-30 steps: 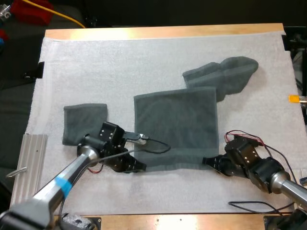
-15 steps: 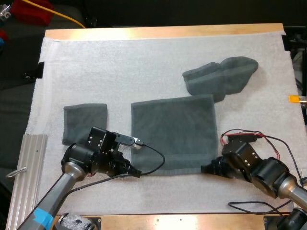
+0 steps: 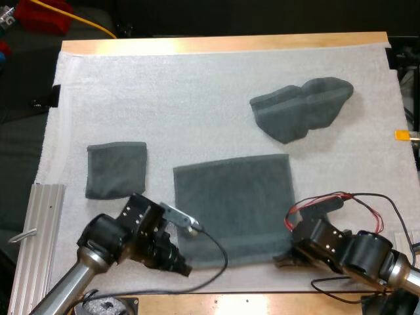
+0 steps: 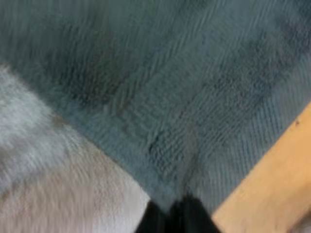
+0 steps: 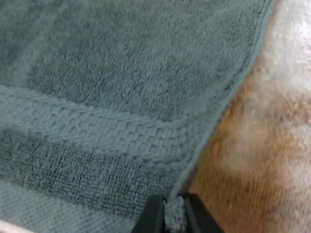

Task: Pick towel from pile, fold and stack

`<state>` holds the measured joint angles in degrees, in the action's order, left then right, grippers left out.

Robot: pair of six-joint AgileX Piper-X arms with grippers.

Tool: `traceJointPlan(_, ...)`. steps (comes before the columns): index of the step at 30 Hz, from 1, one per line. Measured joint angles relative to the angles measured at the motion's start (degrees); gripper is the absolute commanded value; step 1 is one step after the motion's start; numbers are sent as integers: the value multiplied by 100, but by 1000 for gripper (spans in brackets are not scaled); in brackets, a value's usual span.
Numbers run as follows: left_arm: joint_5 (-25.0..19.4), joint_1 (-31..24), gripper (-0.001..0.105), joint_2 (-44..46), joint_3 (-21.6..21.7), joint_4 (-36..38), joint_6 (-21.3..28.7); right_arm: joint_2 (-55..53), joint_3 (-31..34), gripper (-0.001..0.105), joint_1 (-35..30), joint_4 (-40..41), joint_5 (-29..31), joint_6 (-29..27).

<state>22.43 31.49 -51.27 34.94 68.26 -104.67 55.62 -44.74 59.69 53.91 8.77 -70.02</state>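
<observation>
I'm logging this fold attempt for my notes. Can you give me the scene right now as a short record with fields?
spread towel: lies flat on the white mat, at its near side
left gripper: shut on the spread towel's near left corner
right gripper: shut on its near right corner
folded towel: left of the spread towel, apart from it
crumpled towel: beyond the spread towel, toward the far right, no gripper at it
stage: towel laid out, fold not yet made

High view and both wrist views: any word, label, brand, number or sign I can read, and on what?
None. No readable text on the flat dark grey-green towel, the small folded grey-green towel, the crumpled grey-green towel or the white mat.
</observation>
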Motion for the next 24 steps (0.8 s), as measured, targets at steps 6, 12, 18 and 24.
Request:
traceJointPlan(6, -267, 765, 0, 205, 0, 480, -254, 0, -89, 1, 689, 403, 39, 427)
traceJointPlan(12, -368, 1318, 0, 336, 0, 814, -424, -8, -89, 1, 1313, 669, 89, 1063)
traceJointPlan(18, -355, 1364, 0, 336, 0, 825, -435, -8, -89, 1, 1349, 659, 101, 1576)
traceJointPlan(24, -368, 1373, 0, 218, 0, 499, -543, -8, -89, 1, 745, 193, -48, 1608)
